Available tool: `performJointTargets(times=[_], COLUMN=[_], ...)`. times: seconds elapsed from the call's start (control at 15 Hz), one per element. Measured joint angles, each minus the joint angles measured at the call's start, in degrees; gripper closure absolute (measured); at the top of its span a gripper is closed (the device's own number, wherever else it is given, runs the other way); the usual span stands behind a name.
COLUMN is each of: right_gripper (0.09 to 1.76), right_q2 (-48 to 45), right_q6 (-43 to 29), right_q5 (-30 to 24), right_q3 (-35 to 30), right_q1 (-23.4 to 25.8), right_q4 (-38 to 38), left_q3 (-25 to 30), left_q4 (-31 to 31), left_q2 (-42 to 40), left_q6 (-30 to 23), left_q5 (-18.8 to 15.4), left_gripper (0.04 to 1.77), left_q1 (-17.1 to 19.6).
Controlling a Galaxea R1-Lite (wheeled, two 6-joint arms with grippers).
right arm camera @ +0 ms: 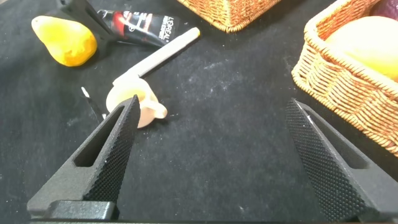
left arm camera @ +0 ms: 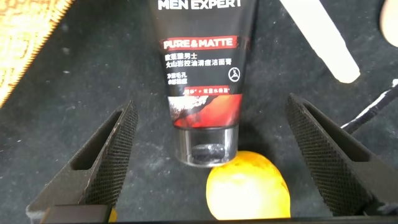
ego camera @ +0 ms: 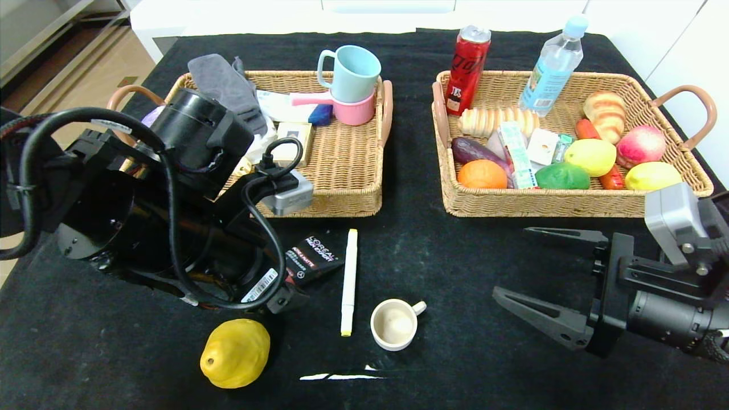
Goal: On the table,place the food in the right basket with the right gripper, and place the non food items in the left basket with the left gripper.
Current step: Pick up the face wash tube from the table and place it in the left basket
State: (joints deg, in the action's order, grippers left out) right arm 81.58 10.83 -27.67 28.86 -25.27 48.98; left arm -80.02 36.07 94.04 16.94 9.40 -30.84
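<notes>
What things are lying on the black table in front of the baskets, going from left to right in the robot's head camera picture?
Bumpy yellow fruit → black and red cosmetic tube → white marker pen → small cream cup.

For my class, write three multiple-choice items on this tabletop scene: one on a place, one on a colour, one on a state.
1. Where does the white marker pen lie?
A. In the left basket
B. On the black cloth, between the cosmetic tube and the small cup
C. In the right basket

2. What colour is the upper of the stacked mugs in the left basket?
A. Light blue
B. Red
C. Black

3. How does the left gripper stand?
A. Shut on the tube
B. Shut on the lemon
C. Open, fingers either side of the cosmetic tube

Answers: 1 B, the head view shows it beside the small cup; 2 A, it sits on a pink one; 3 C, gaps show on both sides.
</notes>
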Motion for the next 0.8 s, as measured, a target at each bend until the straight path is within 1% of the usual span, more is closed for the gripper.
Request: performJointTargets(times=[0.2,0.8], right_gripper=[0.15,0.15], right_q2=[-0.3,-0.6], right_q6=[0.0,0.1], right_q5=[0.0,0.0], right_q3=[-0.2,-0.6], right_q1=[-0.1,-0.6], right_q4=[0.0,0.0], left_q3=[-0.2,-0.7], left_q4=[-0.2,-0.7], left_q2=[1.3,3.9], left_q6=[0.0,-0.2], left_q5=[1.6,2.9], left_gripper=[0.09,0.09], left_q1=[0.0,0.1])
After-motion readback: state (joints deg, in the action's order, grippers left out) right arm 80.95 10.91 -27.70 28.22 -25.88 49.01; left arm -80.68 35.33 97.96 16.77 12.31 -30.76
